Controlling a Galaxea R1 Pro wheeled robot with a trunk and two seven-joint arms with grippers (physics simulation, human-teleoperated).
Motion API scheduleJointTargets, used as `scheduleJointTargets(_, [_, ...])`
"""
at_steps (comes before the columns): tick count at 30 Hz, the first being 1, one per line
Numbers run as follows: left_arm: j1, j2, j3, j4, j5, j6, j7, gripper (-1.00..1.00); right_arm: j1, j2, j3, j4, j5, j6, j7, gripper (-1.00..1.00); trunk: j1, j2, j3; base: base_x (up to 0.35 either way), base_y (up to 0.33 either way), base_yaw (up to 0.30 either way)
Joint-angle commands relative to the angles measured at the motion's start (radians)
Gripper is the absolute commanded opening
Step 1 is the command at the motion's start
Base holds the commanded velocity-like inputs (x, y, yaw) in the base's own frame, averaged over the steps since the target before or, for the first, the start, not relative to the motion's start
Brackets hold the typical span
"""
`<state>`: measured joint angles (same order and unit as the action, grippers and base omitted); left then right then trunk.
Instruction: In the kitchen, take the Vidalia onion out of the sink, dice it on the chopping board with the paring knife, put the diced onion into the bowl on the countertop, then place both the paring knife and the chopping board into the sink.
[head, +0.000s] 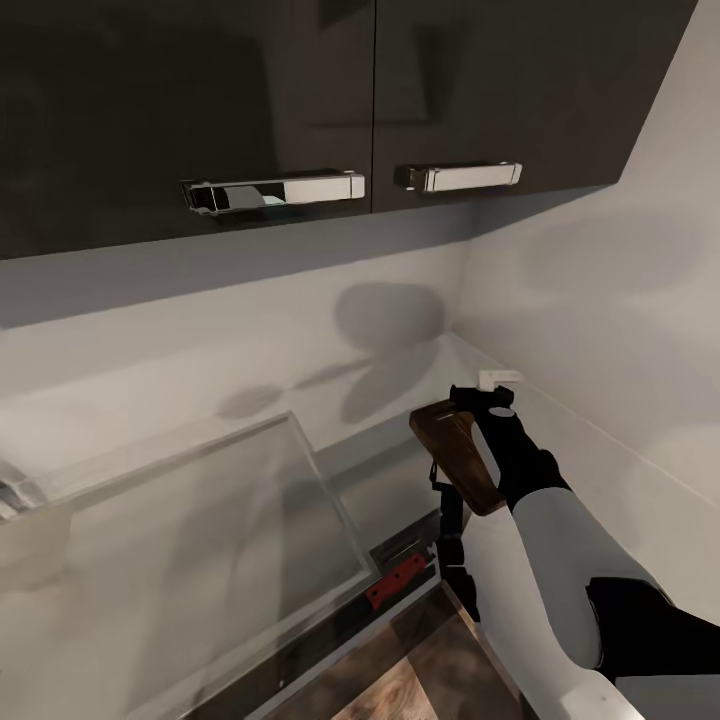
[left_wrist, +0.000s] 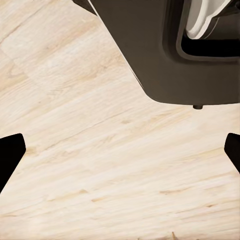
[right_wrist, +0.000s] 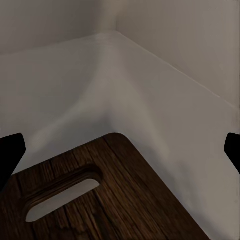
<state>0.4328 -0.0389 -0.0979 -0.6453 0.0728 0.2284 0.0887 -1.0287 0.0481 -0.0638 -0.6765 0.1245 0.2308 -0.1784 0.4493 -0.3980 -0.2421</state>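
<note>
Grey countertop (head: 660, 520) lies under the right gripper (head: 478, 398), open wide over the chopping board's corner, so closing on the board to grasp it looks next.

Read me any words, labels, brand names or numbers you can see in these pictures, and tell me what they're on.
There are none. The black cabinets, their chrome handles, the chopping board, the red-handled paring knife and the wood floor are all plain, with no text, label or number on them.
</note>
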Motion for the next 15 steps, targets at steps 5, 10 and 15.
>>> scheduleJointTargets(5, [0.000,0.000,-0.005,-0.005,0.007,0.006,0.009,1.00,-0.001,0.002,-0.003,-0.002,0.010,0.006,0.003,1.00,0.001,-0.002,-0.002,0.000,0.000,0.000])
scheduleJointTargets(10, [0.001,-0.002,-0.005,-0.005,0.007,0.006,0.008,1.00,-0.006,0.002,-0.007,-0.002,0.012,0.030,0.000,1.00,0.001,-0.002,-0.002,0.000,0.000,0.000])
scheduleJointTargets(15, [0.000,-0.002,-0.005,-0.005,0.007,0.006,0.008,1.00,-0.085,-0.004,-0.008,-0.001,0.012,0.217,0.000,1.00,0.001,-0.002,-0.002,0.000,0.000,0.000])
